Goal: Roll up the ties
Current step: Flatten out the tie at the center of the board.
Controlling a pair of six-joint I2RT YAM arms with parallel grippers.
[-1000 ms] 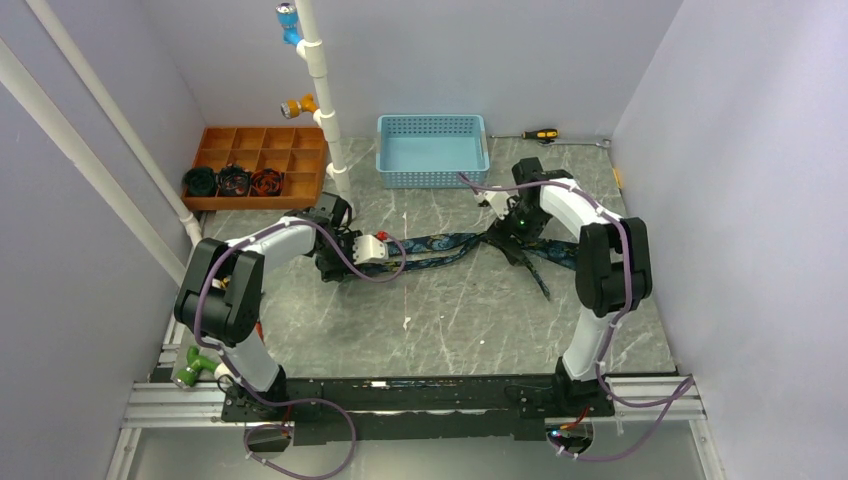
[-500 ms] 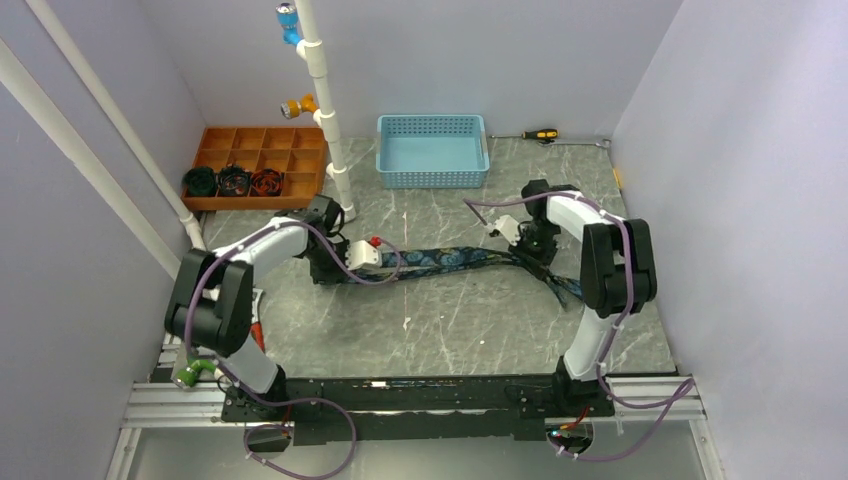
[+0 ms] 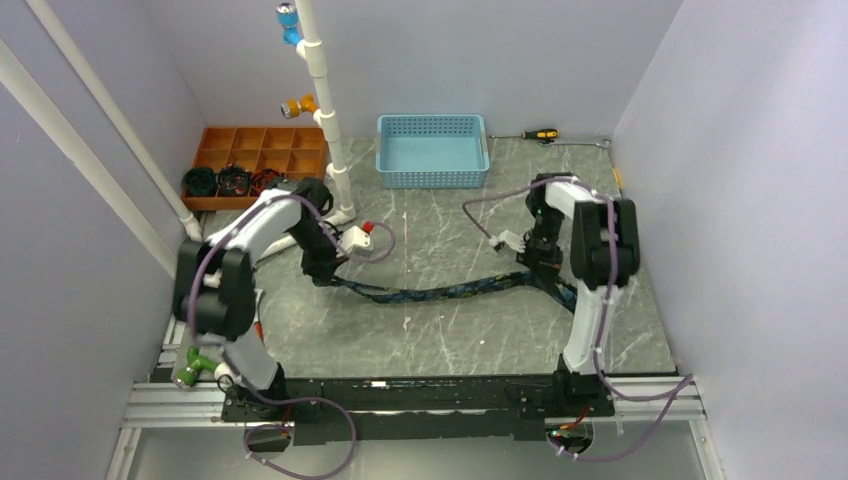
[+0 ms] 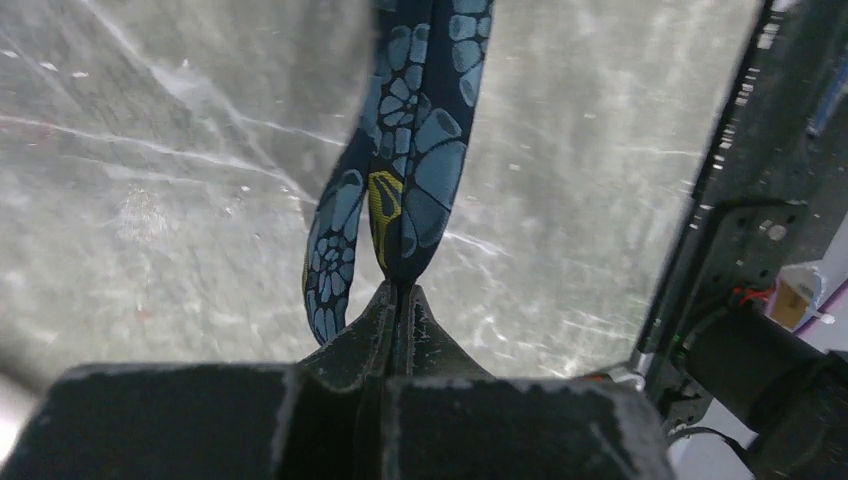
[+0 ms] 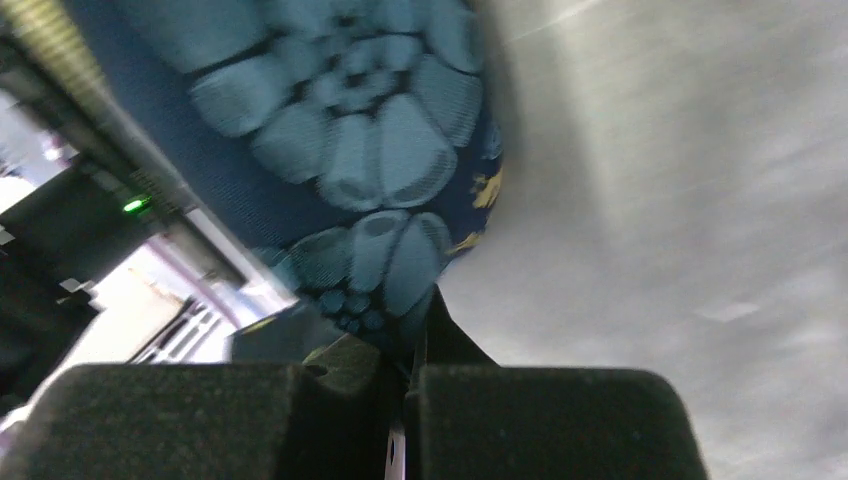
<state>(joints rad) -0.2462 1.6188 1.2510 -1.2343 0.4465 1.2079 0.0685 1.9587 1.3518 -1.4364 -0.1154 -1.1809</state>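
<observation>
One tie [image 3: 440, 292] stretches between the two arms, over the middle of the table [image 3: 450, 340]. It sags like a skipping rope. It is dark blue with light blue and yellow shapes.

A second ago it was farther back, closer to the blue basket [image 3: 432, 150], and it was pulled straighter. Now both arms have brought it toward the near side and let it go slack.

The left gripper [image 4: 398, 300] is pressed together on one end of the tie. The right gripper [image 5: 415, 340] is pinching the tie farther along, the same way. More dark cloth lies just beside the right gripper, and I cannot tell if it is the same tie.

I think the tie is being moved to a good spot and laid out. Rolling has not started yet.
</observation>
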